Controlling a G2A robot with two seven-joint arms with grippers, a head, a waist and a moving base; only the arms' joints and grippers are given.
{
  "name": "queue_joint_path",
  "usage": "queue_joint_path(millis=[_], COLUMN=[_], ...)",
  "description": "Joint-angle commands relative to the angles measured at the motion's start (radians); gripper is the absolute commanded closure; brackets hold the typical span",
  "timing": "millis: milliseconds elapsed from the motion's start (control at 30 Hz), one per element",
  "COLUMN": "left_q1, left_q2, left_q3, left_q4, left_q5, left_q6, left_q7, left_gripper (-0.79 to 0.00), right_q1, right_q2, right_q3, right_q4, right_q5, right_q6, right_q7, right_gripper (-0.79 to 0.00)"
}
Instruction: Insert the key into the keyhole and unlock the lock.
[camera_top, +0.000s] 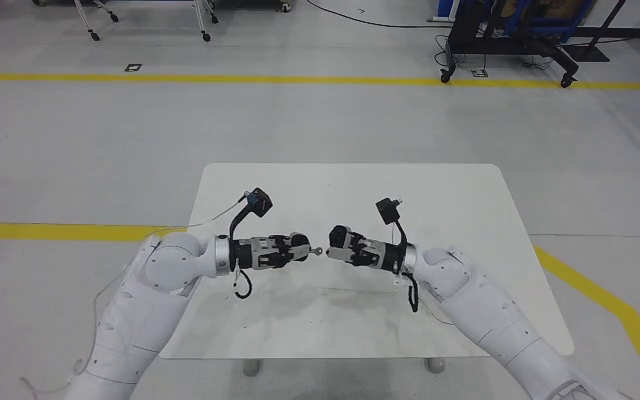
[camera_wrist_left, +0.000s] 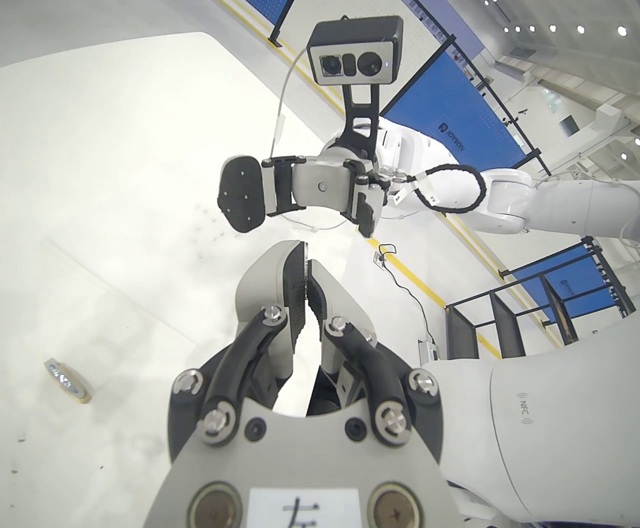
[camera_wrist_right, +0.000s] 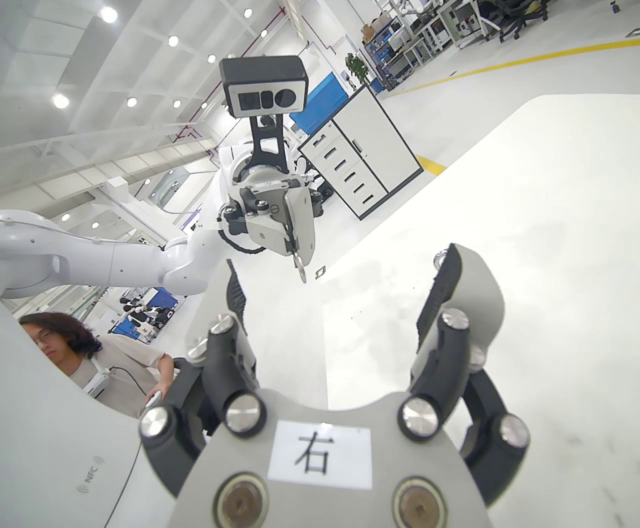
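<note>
The left hand (camera_wrist_left: 306, 258) is closed tight on the key (camera_wrist_right: 301, 269); the right hand (camera_wrist_right: 341, 274) is wide open and empty. Inserting and turning remain.

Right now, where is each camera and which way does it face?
Top view: above the arms, looking down on them and the white table.
Left wrist view: on the left wrist, past its shut left claw, facing the open right claw.
Right wrist view: on the right wrist, past its own claw, facing the left claw's key.
Shared: both claws.
</note>
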Motion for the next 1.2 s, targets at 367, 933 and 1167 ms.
queue_joint_path(millis=[367,933,1167], left_q1=[-0.013,-0.026,-0.023], left_q2=[0.004,0.012,0.023], left_q3=[0.031,0.045,0.0], left_q4=[0.002,0.013,-0.001], left_q5=[0.021,0.026,0.113], left_q6=[0.012,0.0,0.005], left_q7=[0.024,0.048,0.099], left_gripper=[0.0,-0.785,-0.785], right_q1=[0.011,0.004,-0.004], right_q2=[-0.011,-0.01,0.001], right_q3=[-0.014,-0.009,0.039], right_q4=[0.01,0.01,0.022], right_q5=[0.031,0.114,0.13], right_q6=[-0.011,-0.075,-0.1], right_q7=[0.042,0.115,0.106], right_gripper=[-0.246,0.0,0.0])
